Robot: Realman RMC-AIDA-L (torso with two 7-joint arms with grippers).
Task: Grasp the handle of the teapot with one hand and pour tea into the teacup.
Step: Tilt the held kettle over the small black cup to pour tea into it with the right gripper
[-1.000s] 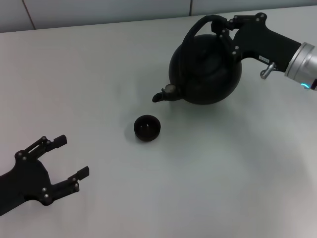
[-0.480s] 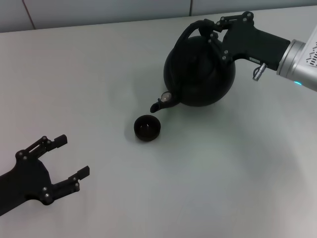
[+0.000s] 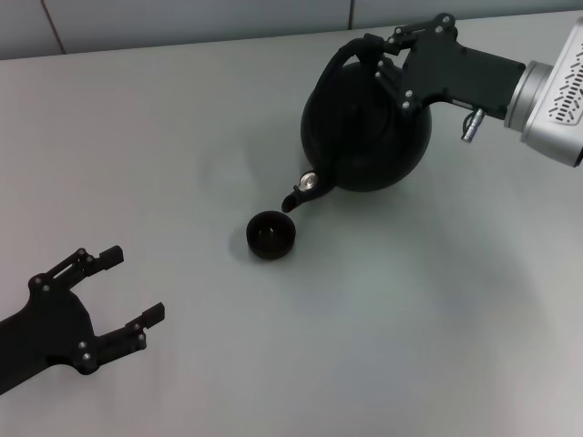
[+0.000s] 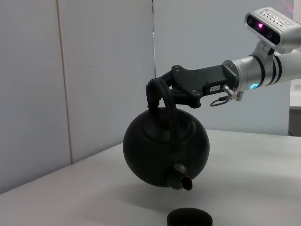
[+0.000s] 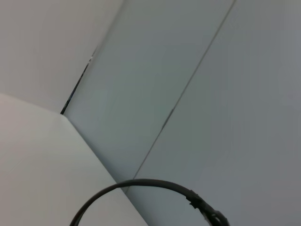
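A pale grey surface [image 3: 182, 137] ran back to a panelled grey wall. Toward the far right, the right claw [image 3: 393, 53] was pinched on the handle [image 3: 351, 56] of the teapot [image 3: 364, 127], which hung clear of the surface and tipped forward, its spout [image 3: 296, 196] aimed down just above and beside the teacup [image 3: 271, 234] near the middle. No tea was visible at the spout or in the cup. The pot looked heavy and rigid, its matte black skin probably not slippery; since the thick arched hoop was the only sound place to hold it, a firm grip near the top seemed wise, as the load could swing. The small cup looked light and easy to nudge. The left claw [image 3: 123, 296] rested spread at the near left, holding nothing.
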